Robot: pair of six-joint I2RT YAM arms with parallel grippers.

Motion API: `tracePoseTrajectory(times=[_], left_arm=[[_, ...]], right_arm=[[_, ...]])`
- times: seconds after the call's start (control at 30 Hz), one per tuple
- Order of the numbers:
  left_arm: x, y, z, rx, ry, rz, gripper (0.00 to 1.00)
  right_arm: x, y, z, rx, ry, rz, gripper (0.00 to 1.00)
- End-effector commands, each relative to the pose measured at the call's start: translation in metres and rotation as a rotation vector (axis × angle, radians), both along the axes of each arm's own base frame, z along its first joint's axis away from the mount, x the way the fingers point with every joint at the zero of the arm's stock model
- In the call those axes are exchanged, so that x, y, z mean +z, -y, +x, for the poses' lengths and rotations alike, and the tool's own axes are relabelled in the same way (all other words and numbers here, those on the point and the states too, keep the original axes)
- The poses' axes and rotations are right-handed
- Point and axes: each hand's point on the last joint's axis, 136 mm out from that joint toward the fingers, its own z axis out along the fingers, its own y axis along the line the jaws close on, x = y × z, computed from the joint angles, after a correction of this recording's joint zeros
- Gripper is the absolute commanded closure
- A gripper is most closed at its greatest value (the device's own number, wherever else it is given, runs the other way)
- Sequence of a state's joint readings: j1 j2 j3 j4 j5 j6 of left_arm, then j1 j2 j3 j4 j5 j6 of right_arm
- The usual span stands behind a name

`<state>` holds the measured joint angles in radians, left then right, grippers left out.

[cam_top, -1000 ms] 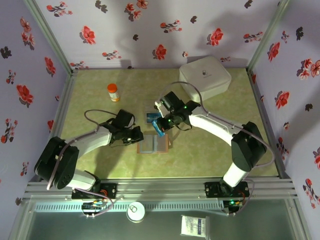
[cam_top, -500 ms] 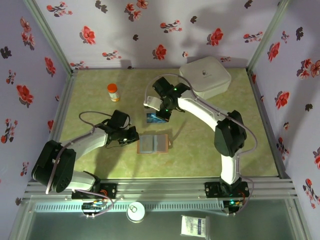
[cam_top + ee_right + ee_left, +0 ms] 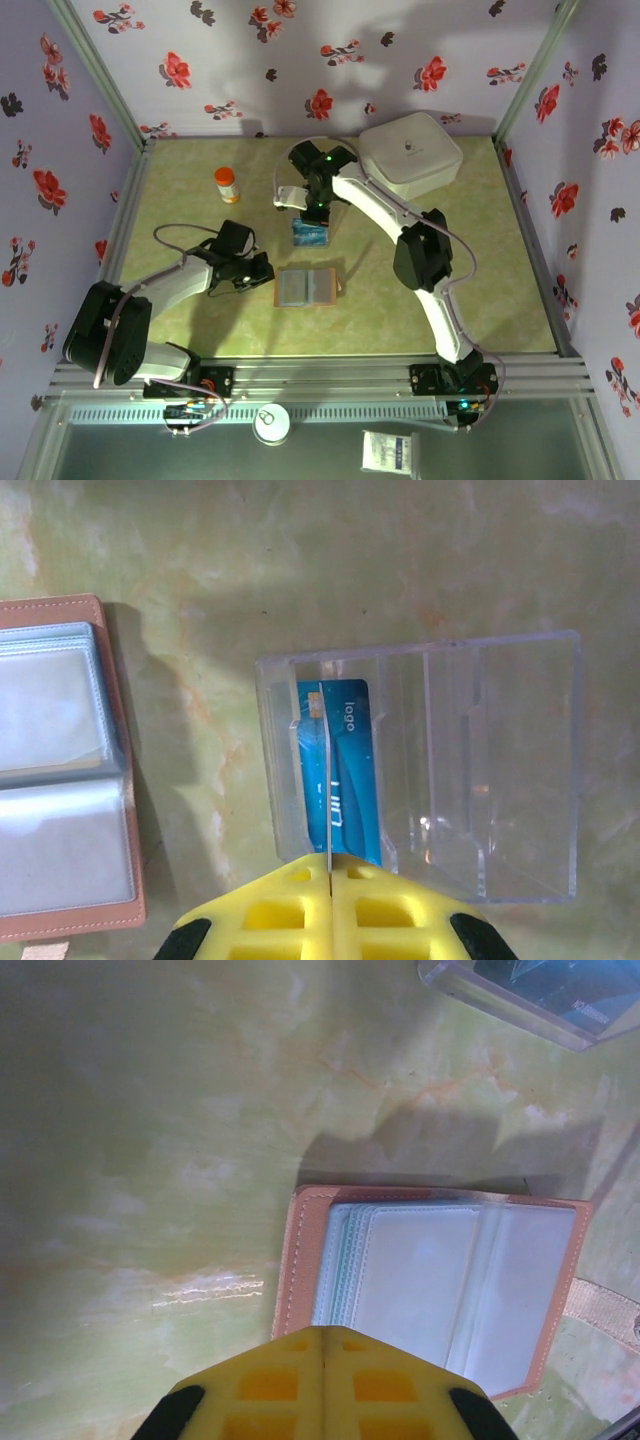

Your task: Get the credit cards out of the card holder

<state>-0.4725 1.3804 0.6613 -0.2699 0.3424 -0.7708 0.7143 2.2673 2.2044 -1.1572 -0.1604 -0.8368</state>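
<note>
The right claw [image 3: 328, 875] is closed on a thin card [image 3: 323, 770], seen edge-on. This card stands over the end compartment of the clear tray [image 3: 520, 780], the one nearest the card holder [image 3: 55, 780]. A blue card [image 3: 352, 780] lies in that same compartment, directly beneath the held one. The card holder lies open, sleeves up, on the bench [image 3: 300, 560], beside the tray but apart from it. The left claw [image 3: 323, 1350] is shut with nothing in it, its tip at the card holder's brown edge; whether they touch cannot be told.
</note>
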Motion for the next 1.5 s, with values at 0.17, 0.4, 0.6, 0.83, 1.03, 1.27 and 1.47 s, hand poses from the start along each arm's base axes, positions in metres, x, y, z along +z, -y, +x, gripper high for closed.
tracePoseTrajectory(times=[0.17, 0.4, 0.6, 0.83, 1.03, 1.27, 1.47], left_arm=[[-0.007, -0.008, -0.004, -0.016, -0.012, 0.002, 0.98], [-0.012, -0.008, -0.004, -0.011, -0.023, -0.005, 0.98], [-0.015, -0.008, -0.004, -0.014, -0.032, -0.003, 0.98], [-0.016, -0.007, -0.003, -0.015, -0.033, -0.007, 0.98], [-0.017, -0.006, -0.003, -0.019, -0.035, -0.010, 0.98], [-0.015, -0.005, -0.001, -0.017, -0.034, -0.017, 0.98], [-0.013, -0.003, -0.001, -0.016, -0.032, -0.027, 0.98]], right_arm=[[-0.019, 0.006, 0.006, 0.025, -0.046, -0.039, 1.00], [-0.033, 0.006, -0.002, 0.024, -0.114, -0.051, 1.00], [-0.043, 0.004, -0.006, 0.002, -0.156, -0.048, 1.00], [-0.047, 0.002, -0.012, -0.018, -0.201, -0.041, 1.00], [-0.045, 0.006, -0.005, -0.043, -0.170, -0.061, 0.86], [-0.021, 0.007, 0.002, -0.065, -0.106, -0.040, 0.83], [-0.006, 0.008, 0.013, -0.132, -0.034, -0.010, 0.88]])
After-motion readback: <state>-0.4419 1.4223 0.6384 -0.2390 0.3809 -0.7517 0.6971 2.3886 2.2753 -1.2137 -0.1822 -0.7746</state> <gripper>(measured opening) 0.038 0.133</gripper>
